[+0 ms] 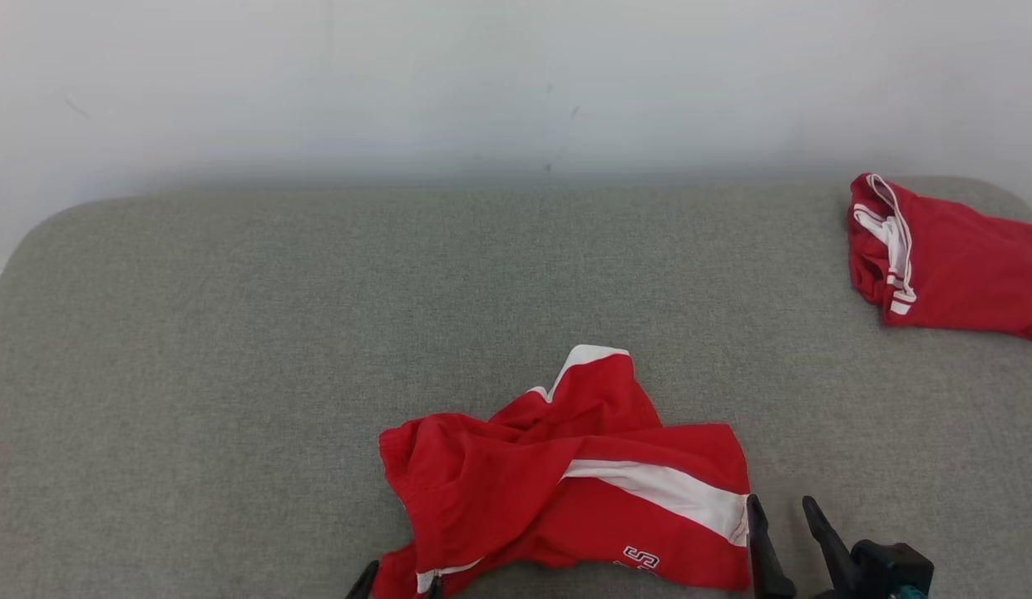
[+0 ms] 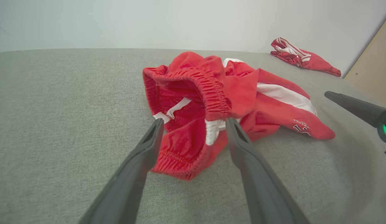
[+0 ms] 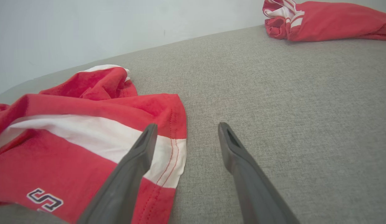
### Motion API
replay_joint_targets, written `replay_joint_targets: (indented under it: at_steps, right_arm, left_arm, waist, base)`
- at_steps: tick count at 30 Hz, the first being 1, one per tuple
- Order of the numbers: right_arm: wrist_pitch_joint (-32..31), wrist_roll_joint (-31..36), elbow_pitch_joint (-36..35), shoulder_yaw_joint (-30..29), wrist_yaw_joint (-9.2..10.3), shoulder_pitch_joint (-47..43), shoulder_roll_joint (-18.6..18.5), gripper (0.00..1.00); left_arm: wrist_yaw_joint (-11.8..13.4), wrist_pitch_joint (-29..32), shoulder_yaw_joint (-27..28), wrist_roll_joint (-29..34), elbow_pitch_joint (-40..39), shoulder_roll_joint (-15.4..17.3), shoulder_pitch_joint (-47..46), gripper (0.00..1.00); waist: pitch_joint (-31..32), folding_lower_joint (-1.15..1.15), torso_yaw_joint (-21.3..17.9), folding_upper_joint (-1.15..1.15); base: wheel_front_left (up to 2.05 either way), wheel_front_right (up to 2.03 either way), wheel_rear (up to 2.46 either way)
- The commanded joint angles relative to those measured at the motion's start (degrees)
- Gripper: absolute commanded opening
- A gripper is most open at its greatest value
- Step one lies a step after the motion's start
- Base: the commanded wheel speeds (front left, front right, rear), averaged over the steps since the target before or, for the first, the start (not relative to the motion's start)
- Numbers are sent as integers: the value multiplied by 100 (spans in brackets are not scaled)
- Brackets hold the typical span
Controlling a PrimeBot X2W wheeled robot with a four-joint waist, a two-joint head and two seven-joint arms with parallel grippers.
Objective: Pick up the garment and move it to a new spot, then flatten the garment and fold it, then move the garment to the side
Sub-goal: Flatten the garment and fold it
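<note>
The garment [image 1: 565, 474] is a pair of red shorts with a white side stripe, lying crumpled at the front middle of the grey padded surface [image 1: 233, 333]. My left gripper [image 1: 397, 585] is open at its left end. In the left wrist view the left gripper [image 2: 194, 123] straddles the elastic waistband of the garment [image 2: 211, 93], with cloth between the fingers. My right gripper [image 1: 782, 503] is open at the right leg hem. In the right wrist view the right gripper [image 3: 187, 127] has its left finger over the garment [image 3: 71, 124] hem and its right finger over bare surface.
A second red and white garment [image 1: 948, 258] lies bunched at the far right back corner, also seen as the second garment [image 3: 323, 18]. A pale wall [image 1: 516, 83] stands behind the surface. A tan board [image 2: 373, 74] leans at the right. The surface's rounded far corners curve away.
</note>
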State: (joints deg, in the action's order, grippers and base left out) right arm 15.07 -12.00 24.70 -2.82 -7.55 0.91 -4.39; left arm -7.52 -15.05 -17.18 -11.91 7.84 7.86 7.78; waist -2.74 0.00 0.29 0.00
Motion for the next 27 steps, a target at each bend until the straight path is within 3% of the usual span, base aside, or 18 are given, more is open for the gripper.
replay_joint_targets:
  at_steps: [1,19,20,21,22,27]
  right_arm:
    - [2,-19,121,40,16,111,1,100]
    - [-33,-93,1535,321,16,725,114,100]
    - [-33,-103,1598,337,16,754,119,44]
    - [-31,-112,1649,358,16,782,123,16]
    - [-25,-151,1702,391,16,824,134,0]
    - [3,-268,1248,369,16,717,16,0]
  left_arm:
    - [9,-15,-86,-50,22,38,-104,100]
    - [8,-15,-685,-524,926,80,-755,100]
    - [8,-15,-726,-553,934,102,-808,65]
    - [9,-15,-738,-582,947,114,-849,41]
    - [9,-15,-745,-627,938,120,-851,0]
    - [10,-15,-649,-663,569,176,-597,0]
  waist:
    - [-56,0,-18,0]
    - [-176,0,20,0]
    - [-175,0,15,0]
    - [-174,0,9,0]
    - [-171,0,0,0]
    - [-109,0,-14,0]
  base:
    - [0,0,0]
    - [0,0,0]
    - [0,0,0]
    - [0,0,0]
    - [0,0,0]
    - [0,0,0]
